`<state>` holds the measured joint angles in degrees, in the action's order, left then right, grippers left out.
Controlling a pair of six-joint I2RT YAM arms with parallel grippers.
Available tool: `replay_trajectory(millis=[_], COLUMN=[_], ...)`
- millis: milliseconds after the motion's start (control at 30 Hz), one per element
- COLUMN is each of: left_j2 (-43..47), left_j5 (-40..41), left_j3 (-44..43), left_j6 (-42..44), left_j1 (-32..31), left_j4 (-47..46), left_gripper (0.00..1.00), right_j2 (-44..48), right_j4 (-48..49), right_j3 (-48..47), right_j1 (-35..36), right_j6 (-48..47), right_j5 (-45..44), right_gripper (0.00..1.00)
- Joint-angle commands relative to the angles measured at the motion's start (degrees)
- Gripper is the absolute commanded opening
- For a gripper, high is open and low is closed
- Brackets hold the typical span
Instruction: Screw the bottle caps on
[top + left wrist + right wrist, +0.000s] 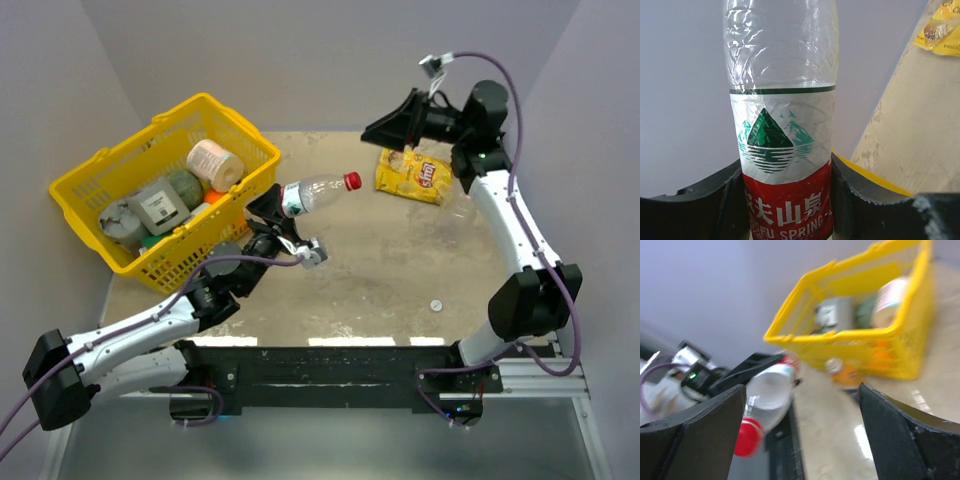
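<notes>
My left gripper [278, 212] is shut on the labelled body of a clear plastic bottle [318, 192] and holds it above the table, tilted with its neck toward the right. A red cap [352, 180] sits on its neck. In the left wrist view the fingers [715, 200] clamp the bottle [782, 115] at its red label. My right gripper [385, 128] is open and empty, raised at the back right and facing the bottle. The right wrist view shows the bottle [769, 392] and red cap [747, 436], blurred, between its spread fingers [705, 435]. A white cap [437, 303] lies on the table.
A yellow basket [165, 180] with several grocery items stands at the back left, also in the right wrist view [865, 315]. A yellow snack bag [412, 175] lies at the back right. A faint clear bottle [455, 207] seems to lie beside the right arm.
</notes>
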<state>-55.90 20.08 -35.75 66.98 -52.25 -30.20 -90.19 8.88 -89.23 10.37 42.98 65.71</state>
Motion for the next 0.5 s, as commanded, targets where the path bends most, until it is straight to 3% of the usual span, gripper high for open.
replay_trajectory(millis=[0, 133, 233, 333, 467], left_j2=[2.28, 1.85, -0.96, -4.65, -9.83], left_j5=[4.09, 3.66, 3.74, 4.1, 2.25], left_j3=[-2.48, -5.29, -9.07, -13.11, -19.08], left_j6=[-14.2, -23.63, -29.53, -32.52, -35.34], left_j1=[0.13, 0.31, 0.31, 0.31, 0.22], left_j4=[1.62, 4.96, 3.58, 2.51, 4.09], left_gripper=[0.0, 0.0, 0.03, 0.04, 0.05], right_j2=[1.33, 8.88, 14.25, 14.96, 14.78], right_j4=[2.63, 4.12, 5.7, 2.72, 9.21], right_j3=[-4.38, 2.9, 10.91, 13.11, 14.17], right_j1=[-9.82, -10.2, -8.18, -5.37, -2.47], right_j6=[-1.05, -12.62, -14.41, -13.2, -6.95], right_j5=[-4.36, -4.09, -5.07, -7.7, -9.54], right_gripper=[0.99, 0.99, 0.99, 0.99, 0.99])
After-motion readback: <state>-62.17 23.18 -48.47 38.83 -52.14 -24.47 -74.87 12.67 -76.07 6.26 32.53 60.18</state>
